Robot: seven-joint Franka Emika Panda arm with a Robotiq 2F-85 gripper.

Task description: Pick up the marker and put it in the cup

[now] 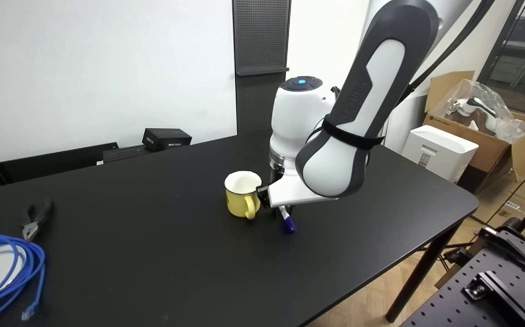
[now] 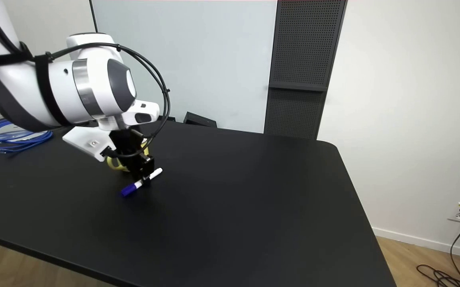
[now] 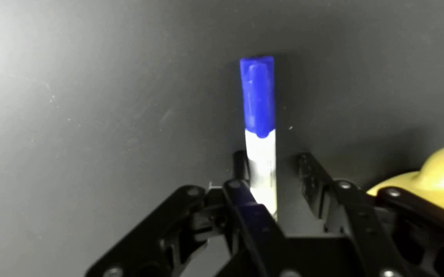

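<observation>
While the claw (image 3: 273,165) straddles the marker (image 3: 260,142) in the middle of the wrist view, its fingers (image 3: 313,179) parted and nothing pinched, the step in hand looks to be the grasp itself. The finger toward the left of that frame lies right alongside the barrel, touching or nearly so, I cannot tell which; a strip of bare table (image 3: 129,127) shows between the barrel and the finger on the right. The next move seems to call for bringing the fingers together squarely, then a straight lift high enough to clear the rim of the cup (image 1: 238,202), which stands upright just left of the claw in the middle of an exterior view, so near that a sideways swing might knock it. The marker appears to lie flat on the table, slim, white along the barrel and glossy deep blue at the cap (image 3: 258,96), with a raised clip-like ridge down it. That cap points to the top of the frame in the wrist view, and to the lower left in an exterior view, where the white end (image 2: 157,173) pokes out at the claw's upper right.
</observation>
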